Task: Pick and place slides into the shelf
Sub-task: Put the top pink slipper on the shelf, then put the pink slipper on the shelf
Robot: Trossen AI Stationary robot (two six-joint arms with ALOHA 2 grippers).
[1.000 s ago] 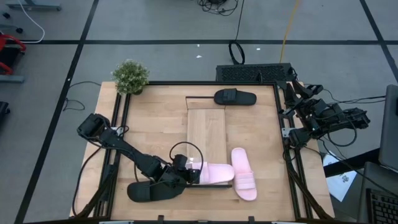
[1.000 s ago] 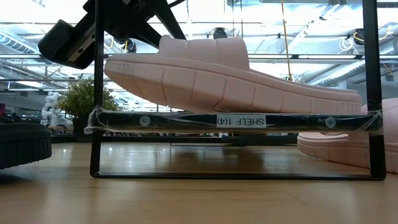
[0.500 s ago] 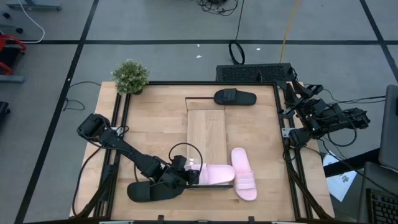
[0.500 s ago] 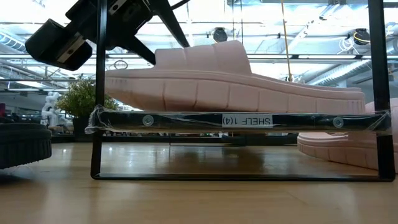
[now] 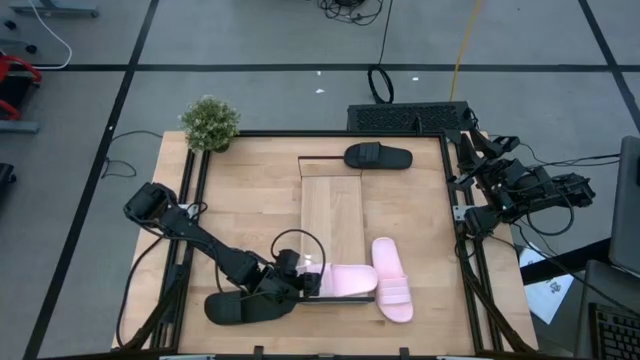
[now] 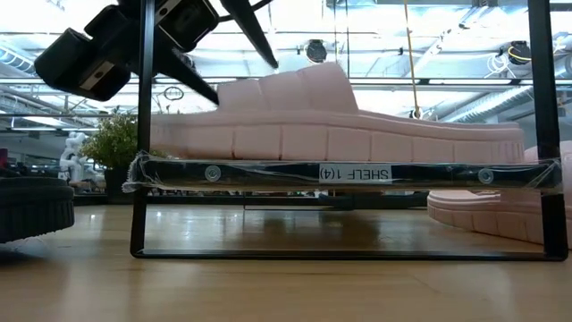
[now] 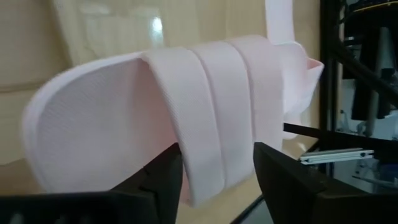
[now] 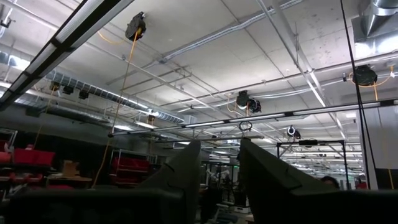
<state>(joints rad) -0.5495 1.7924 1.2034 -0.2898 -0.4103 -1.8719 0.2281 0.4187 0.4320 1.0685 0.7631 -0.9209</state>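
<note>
A pale pink slide (image 5: 347, 281) lies level, sole down, across the near end of the shelf (image 5: 332, 210), on its top rail (image 6: 268, 173). My left gripper (image 7: 217, 158) is open at the slide's left end, one finger above the wide strap (image 7: 217, 93) and one under it. A second pink slide (image 5: 393, 280) lies on the table right of the shelf. One black slide (image 5: 378, 157) sits at the shelf's far end, another (image 5: 240, 308) on the table under my left arm. My right gripper (image 8: 219, 155) is parked at the table's right edge, open, pointing at the ceiling. My left gripper stands open around the edge of the pink slide's strap (image 7: 205, 180), slanting down from the table's left. The upper finger (image 6: 255, 36) is clear above the strap. Whether the lower finger (image 6: 192, 82) touches the footbed, I cannot tell.
A potted plant (image 5: 210, 122) stands at the table's far left corner. Dark frame rails (image 5: 455, 215) run along the table's sides. Bare wood lies left of the shelf and between the plant and my left arm.
My left gripper has opened and let go of the pink slide's strap. The slide's left end, held tilted up a second ago, has come down, and the slide now lies level on the shelf.
</note>
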